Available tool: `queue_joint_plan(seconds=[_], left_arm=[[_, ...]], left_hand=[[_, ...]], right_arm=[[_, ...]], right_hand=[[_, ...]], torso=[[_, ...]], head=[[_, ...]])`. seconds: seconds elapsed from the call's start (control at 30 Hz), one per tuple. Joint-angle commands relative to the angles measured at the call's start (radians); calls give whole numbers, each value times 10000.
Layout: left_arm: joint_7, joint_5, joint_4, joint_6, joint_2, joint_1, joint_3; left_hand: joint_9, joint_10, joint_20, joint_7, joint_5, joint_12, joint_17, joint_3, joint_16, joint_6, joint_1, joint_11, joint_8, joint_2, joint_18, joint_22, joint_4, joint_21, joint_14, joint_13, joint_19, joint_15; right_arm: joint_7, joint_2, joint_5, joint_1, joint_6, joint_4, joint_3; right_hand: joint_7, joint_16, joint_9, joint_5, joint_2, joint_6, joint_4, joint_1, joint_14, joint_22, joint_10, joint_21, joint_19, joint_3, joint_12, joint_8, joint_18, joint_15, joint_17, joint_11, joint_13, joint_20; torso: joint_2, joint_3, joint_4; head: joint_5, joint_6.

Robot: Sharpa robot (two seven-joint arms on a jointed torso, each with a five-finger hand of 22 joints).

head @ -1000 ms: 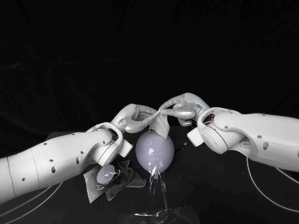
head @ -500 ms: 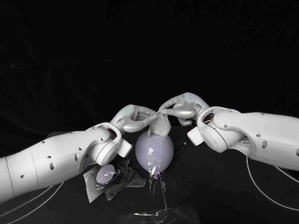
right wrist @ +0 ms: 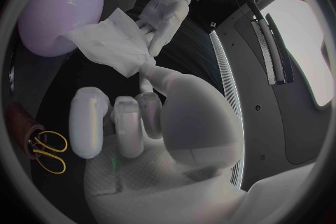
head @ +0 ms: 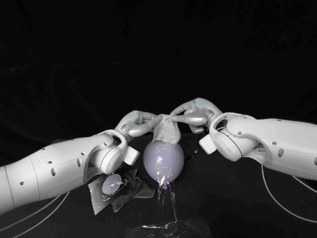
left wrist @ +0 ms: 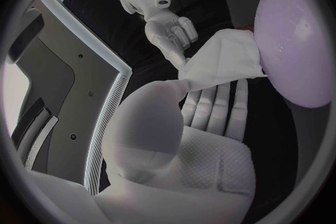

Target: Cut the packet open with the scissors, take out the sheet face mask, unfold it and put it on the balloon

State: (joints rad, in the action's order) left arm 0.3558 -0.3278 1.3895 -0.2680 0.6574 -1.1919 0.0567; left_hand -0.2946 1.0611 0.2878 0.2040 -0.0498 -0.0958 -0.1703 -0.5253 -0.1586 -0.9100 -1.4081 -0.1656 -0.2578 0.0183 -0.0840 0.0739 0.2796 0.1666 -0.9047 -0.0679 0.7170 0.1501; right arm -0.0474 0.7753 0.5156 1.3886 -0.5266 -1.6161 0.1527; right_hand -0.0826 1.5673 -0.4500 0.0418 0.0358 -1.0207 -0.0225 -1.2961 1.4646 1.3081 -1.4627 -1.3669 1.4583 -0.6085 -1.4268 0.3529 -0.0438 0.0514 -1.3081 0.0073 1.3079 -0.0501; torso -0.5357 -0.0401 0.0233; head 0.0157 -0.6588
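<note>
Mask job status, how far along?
Done: sheet mask is out of the packet, which lies aside; scissors are down. In hand: left hand and right hand both hold the mask, partly folded, over the balloon. Left: finish unfolding, drape it on the balloon.

We judge this a robotics lab or test cell: a black desk [head: 223, 198] stands against a black draped cloth backdrop [head: 158, 49], and white cables [head: 267, 188] trail across the desk.

Balloon [head: 163, 161] blocks middle; packet [head: 114, 191], perhaps crumpled, clutters table [head: 234, 201] beside it.
</note>
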Motion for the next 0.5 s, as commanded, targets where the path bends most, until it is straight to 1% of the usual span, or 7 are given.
queue_joint_plan(seconds=[0.03, 0.17, 0.27, 0.3, 0.4, 0.47, 0.5], left_arm=[[43, 542, -3, 245, -10, -15, -15], [-12, 611, -7, 381, -10, -16, -15], [-39, 642, -4, 493, -10, -16, -15], [-49, 664, -2, 548, -10, -16, -15], [-53, 694, 5, 616, -10, -17, -15], [-49, 735, 9, 651, -8, -17, -15], [-48, 754, 10, 661, -8, -17, -15]], left_hand=[[-42, 238, 5, -63, -2, -72, -58, -244, -92, -163, -84, 64, -100, -99, -266, 14, -60, 73, -215, -7, 137, -50], [-50, 281, 7, -67, 1, -58, -72, -305, -95, -178, -81, 74, -116, -67, -287, 12, -64, 79, -248, -1, 162, -62], [-61, 306, 10, -62, 4, -25, -86, -319, -88, -179, -76, 73, -132, 82, -313, 9, -105, 86, -267, 10, 193, -65], [-69, 316, 12, -59, 5, 1, -93, -319, -77, -175, -69, 70, -143, 174, -325, 4, -131, 85, -268, 16, 206, -63], [-73, 314, 14, -52, 5, 23, -96, -317, -66, -162, -58, 64, -144, 229, -330, 0, -141, 80, -264, 21, 208, -60], [-67, 254, 18, -16, 5, 95, -103, -311, -42, -89, -42, 33, -118, 333, -336, -9, -166, 71, -249, 35, 212, -44], [-67, 254, 18, -16, 5, 95, -103, -311, -42, -89, -42, 33, -118, 333, -336, -9, -166, 71, -249, 35, 212, -44]], right_arm=[[-25, -3, 166, 6, 207, -6, -5], [-30, -16, 172, 6, 201, 3, -5], [-34, -25, 176, 6, 193, 9, -5], [-37, -30, 177, 6, 191, 14, -5], [-40, -39, 178, 6, 195, 18, -5], [-44, -42, 179, 6, 200, 19, -5], [-45, -43, 179, 7, 201, 20, -5]], right_hand=[[32, 35, -789, 69, -65, -72, 14, 36, 1062, 1834, -371, 35, 184, -52, -34, 311, -18, 75, -2627, -49, 1556, 0], [32, 35, -789, 69, -65, -72, 14, 36, 1062, 1834, -371, 35, 184, -52, -34, 311, -18, 75, -2627, -49, 1556, 0], [32, 35, -789, 69, -65, -72, 14, 36, 1062, 1834, -371, 35, 184, -52, -34, 311, -18, 75, -2627, -49, 1556, 0], [32, 35, -789, 69, -65, -72, 14, 36, 1062, 1834, -371, 35, 184, -52, -34, 311, -18, 75, -2627, -49, 1556, 0], [32, 35, -789, 69, -65, -72, 14, 36, 1062, 1834, -371, 35, 184, -52, -34, 311, -18, 75, -2627, -49, 1556, 0], [32, 35, -789, 69, -65, -72, 14, 36, 1062, 1834, -371, 35, 184, -52, -34, 311, -18, 75, -2627, -49, 1556, 0], [32, 35, -789, 69, -65, -72, 14, 36, 1062, 1834, -371, 35, 184, -52, -34, 311, -18, 75, -2627, -49, 1556, 0]], torso=[[-1, -1, 0], [-2, -1, -1], [-5, -2, 3], [-6, -2, 3], [-1, -1, 4], [-1, -1, 4], [-1, -1, 2]], head=[[4, -4], [10, -2], [13, -3], [20, -4], [31, 1], [31, 1], [34, 3]])
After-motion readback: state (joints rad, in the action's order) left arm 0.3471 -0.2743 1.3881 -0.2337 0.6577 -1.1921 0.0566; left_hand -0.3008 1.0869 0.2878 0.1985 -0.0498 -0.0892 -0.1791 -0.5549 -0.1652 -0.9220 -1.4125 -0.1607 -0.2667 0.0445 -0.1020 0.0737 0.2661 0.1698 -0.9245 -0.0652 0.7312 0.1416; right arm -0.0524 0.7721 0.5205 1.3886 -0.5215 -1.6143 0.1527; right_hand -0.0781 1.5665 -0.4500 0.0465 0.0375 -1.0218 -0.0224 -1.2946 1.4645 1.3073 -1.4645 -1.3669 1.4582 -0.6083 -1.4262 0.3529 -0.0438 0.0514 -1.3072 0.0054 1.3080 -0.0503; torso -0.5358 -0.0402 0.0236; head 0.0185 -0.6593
